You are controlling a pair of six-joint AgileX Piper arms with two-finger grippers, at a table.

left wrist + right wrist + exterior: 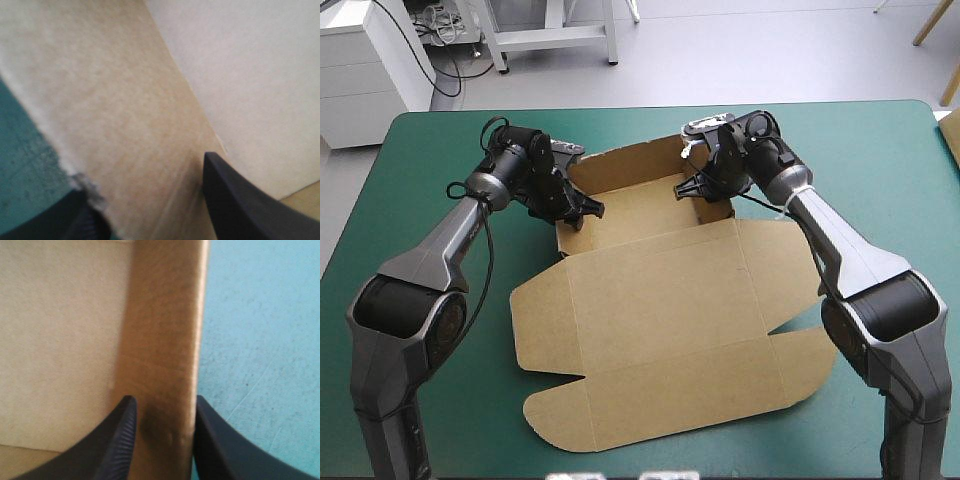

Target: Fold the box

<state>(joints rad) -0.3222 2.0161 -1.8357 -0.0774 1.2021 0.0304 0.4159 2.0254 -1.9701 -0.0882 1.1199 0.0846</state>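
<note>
Box [650, 300] on the table [880, 150], long axis left to right, lid flat toward the robot; left gripper [585, 210] at the tray's left wall, right gripper [688, 190] at its right. Left wrist: jaws apart, wall between them. Right wrist: jaws open astride the wall, table beside.

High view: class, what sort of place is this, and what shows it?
Probably a robotics lab or test bench: the left arm and right arm work a brown box on a teal-green covered table.
</note>
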